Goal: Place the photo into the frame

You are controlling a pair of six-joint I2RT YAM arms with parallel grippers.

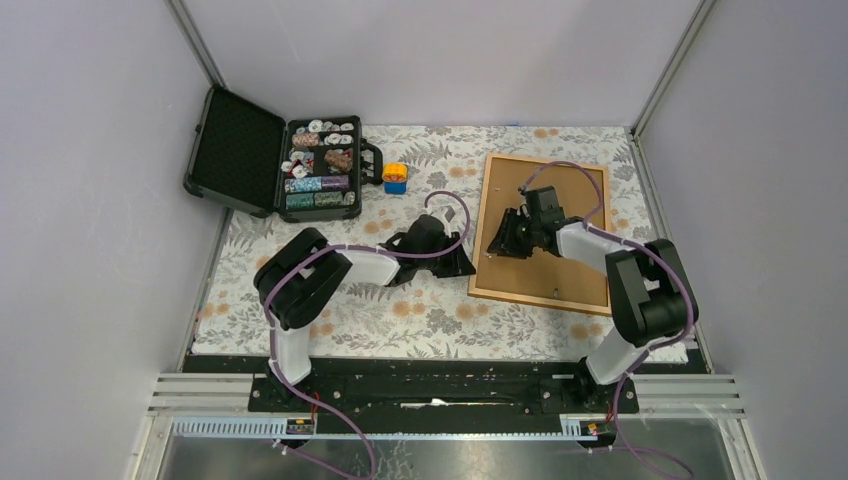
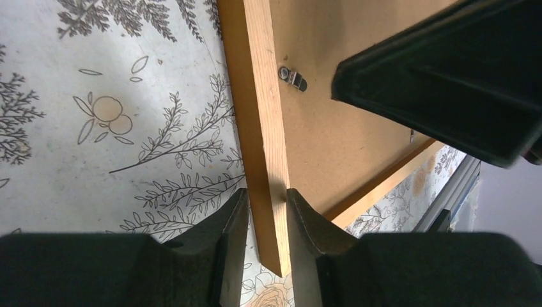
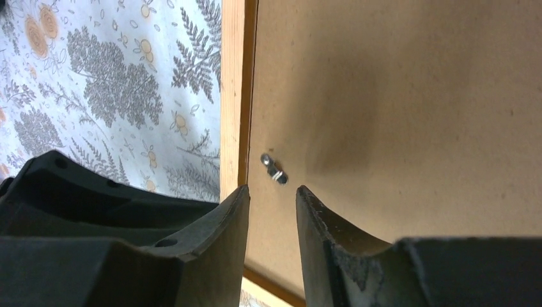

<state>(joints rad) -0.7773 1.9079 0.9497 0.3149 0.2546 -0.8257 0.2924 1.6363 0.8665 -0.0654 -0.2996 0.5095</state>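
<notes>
We're watching the frame (image 1: 548, 160) lying back-up on the desk (image 1: 400, 325), out in front of the right arm (image 1: 625, 270), and we're placing everything else from it. The brown backing board (image 1: 520, 272) is sitting inside the moulding, facing up at us.

The left arm (image 1: 330, 268) is reaching in from the frame's left side. Through its wrist camera we're seeing the left jaws straddling the frame's left rail close to the near-left corner, one on the outer side, one on the board side, both right up against the wood. Whether they're actually squeezing it, we cannot tell.

The right arm is leaning over the frame from its near-right side, and the right jaws are hanging over the board just inside that same left rail. They're standing apart, with bare board showing through the gap. A small metal clip (image 3: 273, 169) is sitting on the board just beyond the gap, just beside the rail's inner edge.

Well off to the frame's left, toward the far side, an open black case (image 1: 235, 150) is showing rows of chips (image 1: 320, 170), and a little yellow and blue block (image 1: 395, 177) is sitting between the case and the frame, just beside the case.
</notes>
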